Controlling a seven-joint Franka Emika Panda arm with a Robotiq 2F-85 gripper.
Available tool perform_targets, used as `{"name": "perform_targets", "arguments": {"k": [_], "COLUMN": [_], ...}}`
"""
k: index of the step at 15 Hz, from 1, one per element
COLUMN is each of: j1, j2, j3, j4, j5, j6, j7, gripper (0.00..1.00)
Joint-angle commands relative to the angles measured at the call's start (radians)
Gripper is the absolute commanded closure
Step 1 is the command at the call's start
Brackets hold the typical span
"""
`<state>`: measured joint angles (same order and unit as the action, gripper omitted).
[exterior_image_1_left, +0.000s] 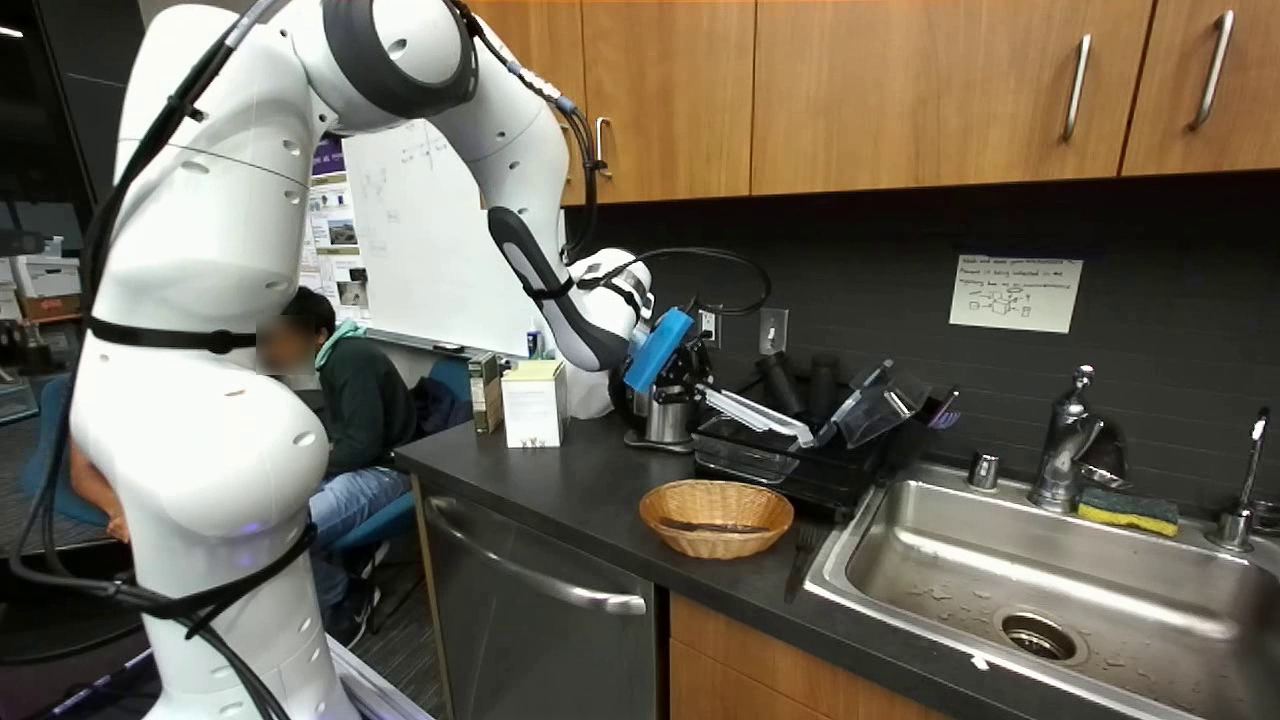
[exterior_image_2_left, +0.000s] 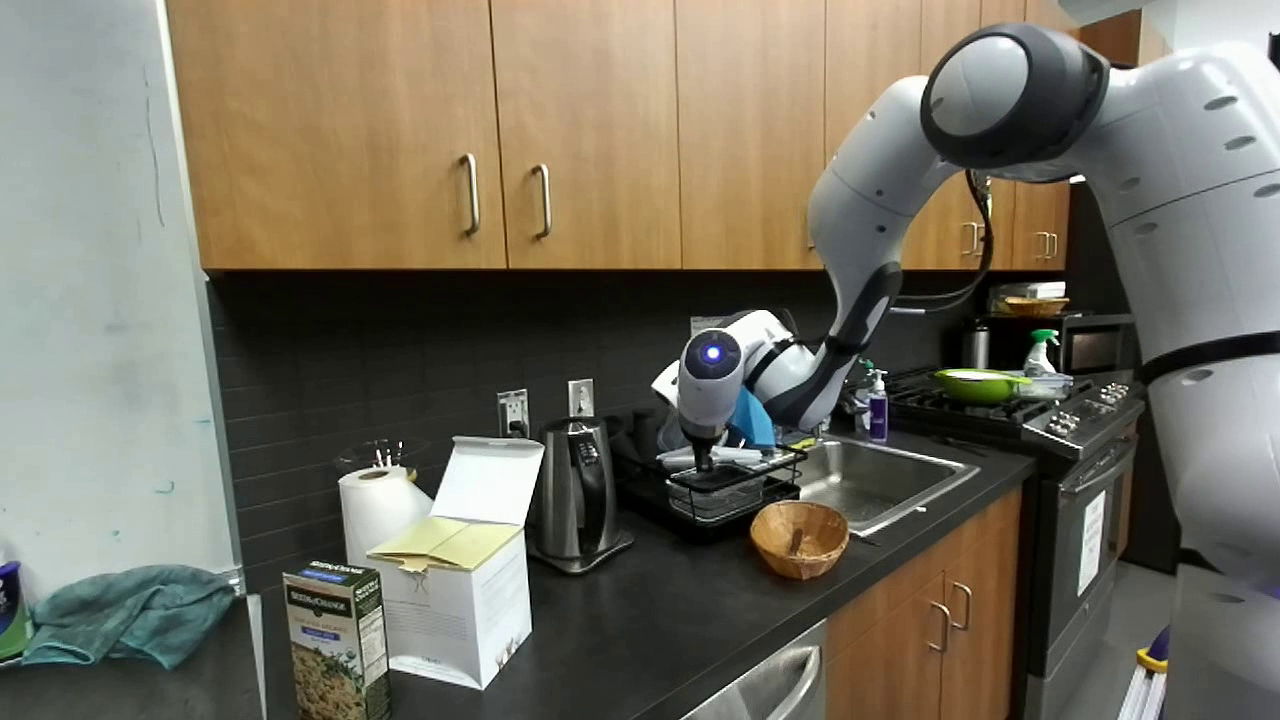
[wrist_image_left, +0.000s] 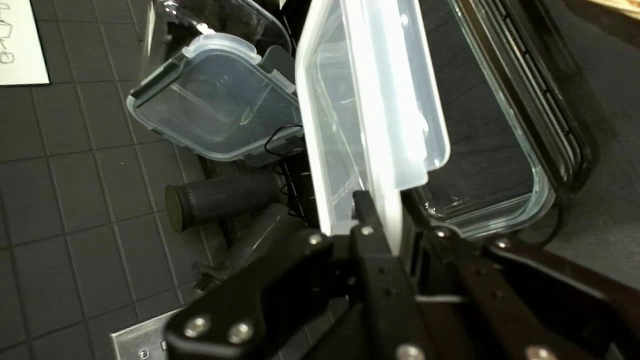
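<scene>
My gripper (wrist_image_left: 392, 225) is clamped on one end of a translucent lid (wrist_image_left: 372, 110), over the black rack (exterior_image_1_left: 832, 485) towards the back edge of the counter (exterior_image_1_left: 590, 480). Long axis runs roughly parallel to the counter's front edge, free end pointing towards the sink (exterior_image_1_left: 940, 575). Smooth glossy plastic, whitish along the rim, thin flaps down the side. Beside it in my wrist view, a clear glass container (wrist_image_left: 510, 215), corners rounded; woven basket (exterior_image_1_left: 690, 545) near the front edge.
</scene>
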<state>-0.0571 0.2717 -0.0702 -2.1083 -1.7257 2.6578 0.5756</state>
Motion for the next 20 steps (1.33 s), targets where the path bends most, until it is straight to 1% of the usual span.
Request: {"name": "perform_targets", "arguments": {"k": [1,9,15,20], "j1": [-0.012,-0.049,-0.068,-0.070], "j2": [-0.043,-0.060,-0.067,-0.068], "j3": [-0.005,-0.018,-0.017,-0.013], "j4": [-0.041,-0.053,-0.058,-0.066], "j5": [-0.065,-0.109,-0.200,-0.255], "j6": [0.051,0.125,0.166,0.167], "j7": [0.076,0.074,0.089,0.113], "gripper": [0.96,0.96,0.96,0.96]}}
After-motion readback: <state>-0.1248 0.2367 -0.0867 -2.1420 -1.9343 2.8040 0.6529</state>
